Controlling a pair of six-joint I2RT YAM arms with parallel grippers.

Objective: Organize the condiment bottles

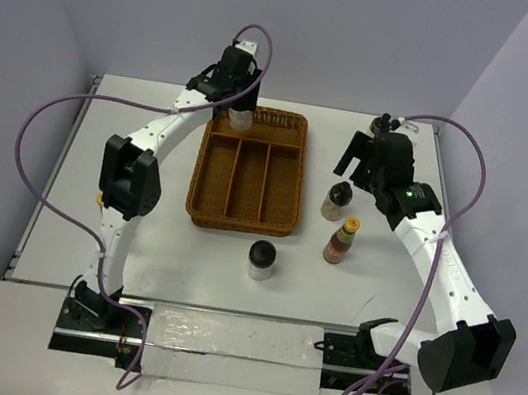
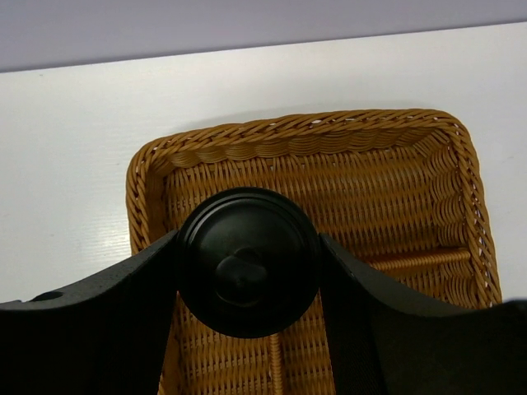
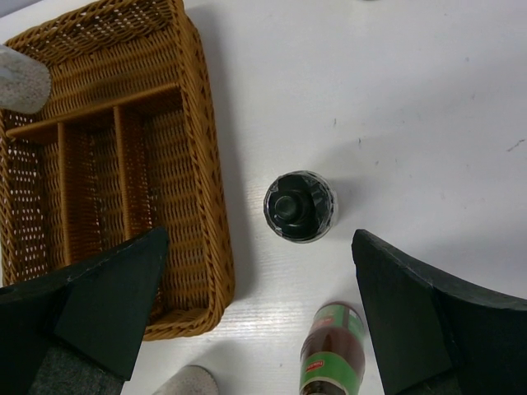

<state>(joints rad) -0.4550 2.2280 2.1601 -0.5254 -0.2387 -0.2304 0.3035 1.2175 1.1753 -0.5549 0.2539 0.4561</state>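
The left gripper [image 1: 240,105] is pinching a whitish bottle [image 2: 249,259] by its black cap, one finger on each side. It holds the bottle over the left end of the far compartment of the tray [image 1: 298,188]; I cannot tell whether it touches the wicker. The right gripper [image 3: 257,247] hangs spread wide over the table [image 1: 190,276], just right of the tray. A second black-capped bottle [image 3: 300,206] stands upright below it, apart from both fingers. A red bottle [image 1: 341,241] with a yellow cap stands just nearer. A third black-capped bottle [image 1: 262,260] stands near the tray's near edge.
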